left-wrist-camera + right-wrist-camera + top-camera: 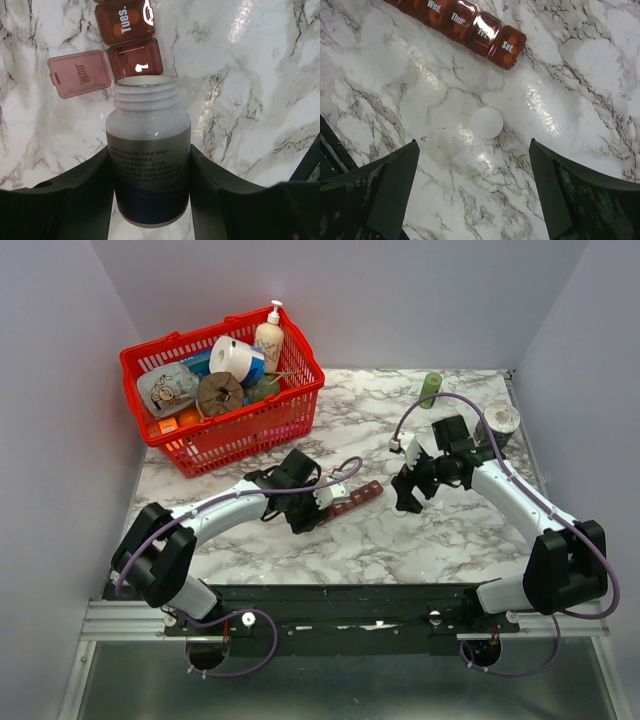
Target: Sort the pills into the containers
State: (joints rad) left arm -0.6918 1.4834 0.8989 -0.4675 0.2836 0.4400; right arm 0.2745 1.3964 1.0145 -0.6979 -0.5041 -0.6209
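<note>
The containers (356,497) form a dark red strip of day compartments on the marble. In the left wrist view the "Mon" lid (80,73) stands open beside its compartment (135,61), which looks empty. My left gripper (150,150) is shut on a white pill bottle (148,135), uncapped, with its mouth just at the open compartment. Orange pills show through the closed lids of "Tues." (124,24) and "Sat." (508,47). My right gripper (473,145) hangs open over a round white cap (486,122) lying on the table.
A red mesh basket (262,427) full of household items stands at the back left. A slim green bottle (431,388) and a small round tub (498,423) stand at the back right. Grey walls close in both sides.
</note>
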